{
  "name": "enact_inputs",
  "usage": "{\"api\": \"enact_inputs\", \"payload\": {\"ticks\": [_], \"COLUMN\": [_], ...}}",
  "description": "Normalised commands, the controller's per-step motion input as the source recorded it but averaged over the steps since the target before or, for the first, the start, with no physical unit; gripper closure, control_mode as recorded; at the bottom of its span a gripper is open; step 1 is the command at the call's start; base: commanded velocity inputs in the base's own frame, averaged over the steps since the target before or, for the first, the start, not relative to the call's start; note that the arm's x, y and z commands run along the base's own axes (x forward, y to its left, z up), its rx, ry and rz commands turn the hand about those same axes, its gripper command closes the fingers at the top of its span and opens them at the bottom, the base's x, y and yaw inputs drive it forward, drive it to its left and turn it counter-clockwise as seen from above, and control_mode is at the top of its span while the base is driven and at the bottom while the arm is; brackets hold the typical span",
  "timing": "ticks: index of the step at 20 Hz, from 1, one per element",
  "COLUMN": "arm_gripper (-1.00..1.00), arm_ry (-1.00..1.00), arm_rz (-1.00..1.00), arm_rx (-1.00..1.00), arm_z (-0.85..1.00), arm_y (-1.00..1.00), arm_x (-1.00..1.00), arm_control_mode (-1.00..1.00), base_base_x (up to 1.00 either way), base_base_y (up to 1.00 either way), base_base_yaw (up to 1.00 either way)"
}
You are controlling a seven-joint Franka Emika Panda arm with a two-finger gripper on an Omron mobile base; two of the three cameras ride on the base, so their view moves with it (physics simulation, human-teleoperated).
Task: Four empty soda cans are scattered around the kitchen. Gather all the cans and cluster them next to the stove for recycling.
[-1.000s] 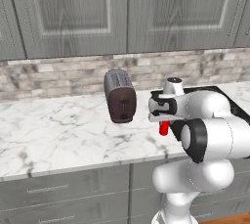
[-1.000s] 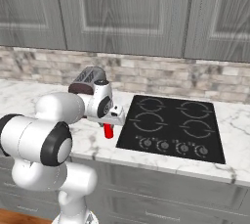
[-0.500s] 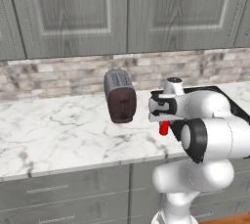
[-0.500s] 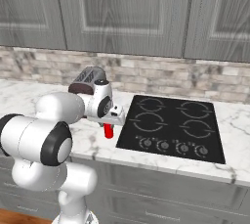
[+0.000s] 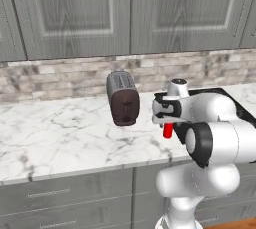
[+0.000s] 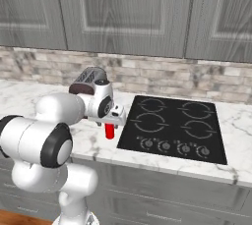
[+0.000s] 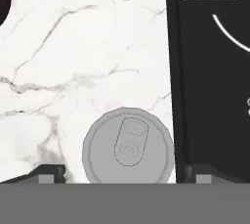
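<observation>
A red soda can (image 5: pixel 168 131) (image 6: pixel 109 131) stands upright on the marble counter, just left of the stove (image 6: pixel 172 126), a flat black cooktop. In the hand view I look straight down on the can's silvery top (image 7: pixel 128 145), with the stove's black edge (image 7: pixel 210 71) close on its right. My gripper (image 7: pixel 124 171) (image 6: pixel 110 124) hangs right above the can and is open. Its two fingertips (image 7: pixel 49 171) stand on either side of the can with a small gap on each side. Nothing is held.
A dark toaster (image 5: pixel 123 98) (image 6: pixel 86 79) stands on the counter behind and left of the can. The marble counter (image 5: pixel 55 133) runs on to the left. Grey wall cabinets hang above a stone backsplash.
The gripper, open above the red can in the earlier frames, is still open above it. The arm and the can stay in the same place.
</observation>
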Motion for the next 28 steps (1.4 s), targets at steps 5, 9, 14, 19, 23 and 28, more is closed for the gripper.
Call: {"api": "enact_inputs", "payload": {"ticks": [5,9,14,19,23,28], "arm_gripper": [-1.0,-1.0,-1.0,-1.0,-1.0,-1.0], "arm_ry": [-0.06,-0.05,-0.06,-0.06,-0.04,-0.02], "arm_rz": [0.0,0.0,0.0,0.0,0.0,-0.01], "arm_rx": [0.0,0.0,0.0,0.0,0.0,0.0], "arm_z": [0.25,0.26,0.32,0.27,0.34,0.38], "arm_y": [0.0,0.0,0.04,0.2,0.2,0.07], "arm_x": [-0.19,-0.44,-0.48,-0.54,-0.51,-0.44], "arm_control_mode": [-1.0,-1.0,-1.0,-1.0,-1.0,-1.0], "base_base_x": [0.0,0.0,0.0,0.0,0.0,0.0], "base_base_y": [0.0,0.0,0.0,0.0,0.0,0.0], "base_base_yaw": [0.0,0.0,0.0,0.0,0.0,0.0]}}
